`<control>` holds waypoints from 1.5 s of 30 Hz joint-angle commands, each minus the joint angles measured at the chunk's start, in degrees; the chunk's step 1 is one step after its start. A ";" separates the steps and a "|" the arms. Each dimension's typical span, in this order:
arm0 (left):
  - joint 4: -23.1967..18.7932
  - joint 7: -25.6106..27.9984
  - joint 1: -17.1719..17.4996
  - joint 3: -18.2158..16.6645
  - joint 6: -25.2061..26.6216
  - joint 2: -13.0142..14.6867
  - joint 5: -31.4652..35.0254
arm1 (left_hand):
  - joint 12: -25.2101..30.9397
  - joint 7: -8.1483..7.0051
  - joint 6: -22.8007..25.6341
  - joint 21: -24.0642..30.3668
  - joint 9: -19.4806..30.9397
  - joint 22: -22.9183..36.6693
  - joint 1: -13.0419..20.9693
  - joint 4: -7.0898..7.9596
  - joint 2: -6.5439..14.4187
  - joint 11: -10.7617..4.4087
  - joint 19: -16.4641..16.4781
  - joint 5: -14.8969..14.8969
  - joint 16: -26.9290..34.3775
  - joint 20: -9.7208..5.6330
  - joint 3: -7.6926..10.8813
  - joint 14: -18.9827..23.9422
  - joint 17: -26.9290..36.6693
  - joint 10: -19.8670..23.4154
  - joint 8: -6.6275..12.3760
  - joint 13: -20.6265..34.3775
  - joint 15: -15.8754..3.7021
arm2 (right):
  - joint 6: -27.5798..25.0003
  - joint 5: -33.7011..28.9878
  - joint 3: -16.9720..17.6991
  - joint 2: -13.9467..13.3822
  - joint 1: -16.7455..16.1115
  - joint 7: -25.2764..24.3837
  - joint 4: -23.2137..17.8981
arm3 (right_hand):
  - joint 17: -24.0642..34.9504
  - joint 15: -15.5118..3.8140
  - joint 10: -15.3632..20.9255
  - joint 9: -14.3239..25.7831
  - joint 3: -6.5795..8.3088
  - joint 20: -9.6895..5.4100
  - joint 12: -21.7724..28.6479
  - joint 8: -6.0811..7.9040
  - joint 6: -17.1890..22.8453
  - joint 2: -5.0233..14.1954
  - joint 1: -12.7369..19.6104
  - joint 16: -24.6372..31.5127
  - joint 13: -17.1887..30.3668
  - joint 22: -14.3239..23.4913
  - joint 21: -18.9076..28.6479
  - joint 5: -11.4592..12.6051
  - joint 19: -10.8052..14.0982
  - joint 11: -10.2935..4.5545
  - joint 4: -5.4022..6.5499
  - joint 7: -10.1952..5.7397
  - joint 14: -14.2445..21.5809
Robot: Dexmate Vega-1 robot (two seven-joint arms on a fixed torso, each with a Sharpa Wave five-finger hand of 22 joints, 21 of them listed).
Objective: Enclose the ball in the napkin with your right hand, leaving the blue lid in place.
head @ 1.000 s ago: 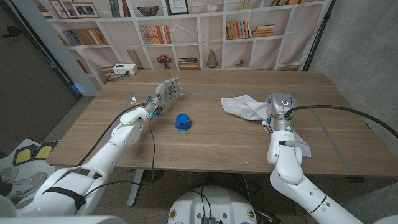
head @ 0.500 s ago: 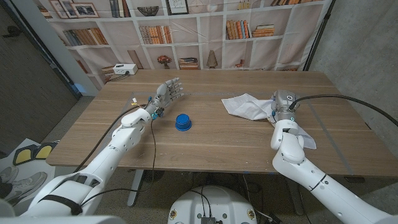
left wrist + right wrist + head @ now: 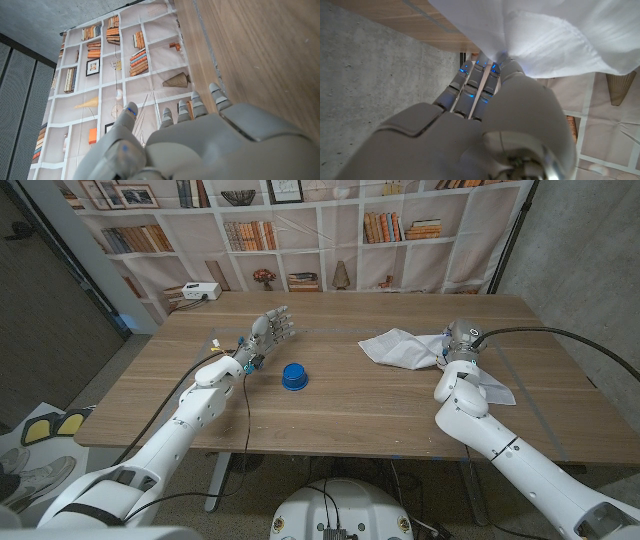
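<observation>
Two robot hands in play: right robot hand (image 3: 452,352) pinching white napkin (image 3: 400,348) at its near edge; left robot hand (image 3: 272,328) spread, idle, blue lid (image 3: 293,375) just beside. Soft, light, limp cloth; best gathered by corners. Ball unseen, likely under folds.

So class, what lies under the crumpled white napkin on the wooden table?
No ball is visible. The crumpled white napkin is beneath the right robot hand, whose fingertips reach into its folds. Whatever lies under the napkin is covered.
</observation>
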 commanded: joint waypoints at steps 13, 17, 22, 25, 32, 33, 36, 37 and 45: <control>0.25 -0.16 0.10 -0.12 0.22 0.33 -0.39 | -0.04 -0.41 -0.11 -0.04 -0.05 0.29 -0.04 -0.01 0.00 0.45 0.66 0.02 0.36 0.38 0.52 0.81 0.10 -0.20 0.22 0.11 -0.06 | -14.61 11.91 -4.64 13.27 13.13 -19.72 16.79 | 1.45 -4.21 -15.01 0.68 -5.23 5.47 -7.63 -10.85 -23.36 -6.17 -12.16 2.18 -0.35 0.37 -2.10 -4.09 -7.19 2.74 3.82 -0.51 -7.78; 1.15 -0.68 -0.16 -0.22 -0.18 0.23 -0.57 | -0.06 -0.38 -0.12 -0.06 -0.05 0.30 -0.04 -0.05 -0.03 0.33 0.66 0.01 0.39 0.42 0.52 0.93 0.09 -0.27 0.22 0.11 -0.03 | -15.03 12.07 -5.95 13.91 14.29 -22.80 19.05 | 1.81 -4.23 -17.62 1.19 -5.33 5.53 -8.41 -11.80 -26.08 -6.27 -11.82 2.45 0.16 0.46 -2.36 -3.33 -7.94 2.79 3.25 -0.36 -10.04; 2.43 -1.28 -0.63 -0.38 -0.54 0.06 -0.81 | -0.04 -0.37 -0.12 -0.04 -0.05 0.30 -0.03 -0.07 -0.05 0.44 0.75 0.01 0.39 0.39 0.53 0.97 0.09 -0.21 0.22 0.11 -0.05 | -12.11 13.14 -4.44 14.98 13.54 -27.36 19.56 | 2.27 -4.80 -16.57 1.80 -2.30 4.51 -7.66 -11.15 -24.65 -0.97 -8.92 4.22 0.81 0.57 -1.61 -2.41 -6.37 2.30 2.32 -0.80 -9.26; 3.35 -1.64 -1.07 -0.43 -0.69 -0.07 -0.92 | -0.03 -0.42 -0.10 -0.03 -0.05 0.30 -0.03 -0.09 -0.06 0.37 0.81 0.01 0.41 0.43 0.53 1.06 0.08 -0.20 0.23 0.11 -0.08 | -10.81 13.49 -3.82 14.95 12.86 -29.41 19.00 | 1.25 -5.42 -15.51 1.99 0.51 3.66 -7.17 -10.66 -23.28 2.34 -6.69 3.94 1.02 0.59 -1.24 -2.13 -5.79 2.06 1.83 -1.07 -8.39; 6.16 -2.91 -2.75 -0.32 -1.09 -0.61 -1.07 | -0.03 -0.38 -0.16 -0.02 -0.05 0.30 -0.05 -0.10 -0.05 0.31 0.91 0.01 0.42 0.49 0.55 1.16 0.09 -0.19 0.21 0.11 -0.05 | -5.03 14.13 -2.25 10.64 7.11 -31.19 9.37 | -0.32 -4.95 -10.66 2.07 4.08 3.51 -5.47 -8.97 -18.27 1.43 -10.02 4.03 1.04 0.63 -0.30 -3.47 -4.55 2.63 6.40 -0.49 -6.24; 6.54 -3.04 -2.99 -0.30 -1.10 -0.69 -1.08 | -0.03 -0.40 -0.14 -0.02 -0.05 0.30 -0.06 -0.09 -0.04 0.31 0.91 0.01 0.42 0.51 0.56 1.18 0.09 -0.21 0.22 0.11 -0.07 | -4.85 13.93 -2.71 9.50 6.56 -30.64 8.06 | -0.49 -4.96 -10.25 2.11 3.88 3.63 -5.28 -8.87 -18.03 0.79 -10.24 4.00 1.09 0.62 -0.22 -3.70 -4.39 2.76 6.35 -0.35 -6.11; 8.32 -3.84 -4.06 -0.09 -1.43 -1.11 -1.02 | -0.04 -0.40 -0.15 -0.03 -0.05 0.30 -0.07 -0.08 -0.02 0.41 0.93 0.01 0.42 0.51 0.57 1.21 0.10 -0.22 0.22 0.11 -0.09 | -4.68 14.02 -4.01 5.88 5.18 -27.43 3.80 | -1.10 -5.14 -9.31 2.29 3.40 3.46 -4.74 -8.23 -16.55 -1.06 -10.56 3.68 1.34 0.54 0.23 -4.55 -3.36 2.92 5.74 -0.07 -5.97; 8.96 -4.16 -4.45 0.00 -1.54 -1.27 -1.00 | -0.03 -0.42 -0.21 -0.04 -0.04 0.30 -0.08 -0.08 -0.01 0.34 0.91 0.01 0.42 0.53 0.58 1.20 0.10 -0.21 0.20 0.11 -0.10 | -4.33 14.19 -4.47 4.39 4.71 -25.97 2.30 | -1.50 -5.33 -9.61 2.39 3.55 3.04 -4.73 -8.19 -16.52 -1.59 -10.25 2.94 1.51 0.48 0.60 -4.86 -2.42 2.63 5.19 -0.06 -6.70; 14.46 -6.80 -7.64 0.69 -3.00 -2.64 -0.64 | -0.05 -0.36 -0.34 -0.08 -0.04 0.31 -0.07 -0.09 0.06 0.27 0.90 0.02 0.37 0.57 0.64 1.18 0.10 -0.27 0.16 0.11 -0.08 | -13.48 11.22 -7.21 3.79 5.06 -25.30 0.94 | -1.23 -5.54 -13.37 2.78 4.33 2.38 -5.80 -9.45 -20.10 -2.55 -7.84 1.99 2.06 0.24 0.60 -5.62 -2.39 1.71 2.49 -1.38 -9.53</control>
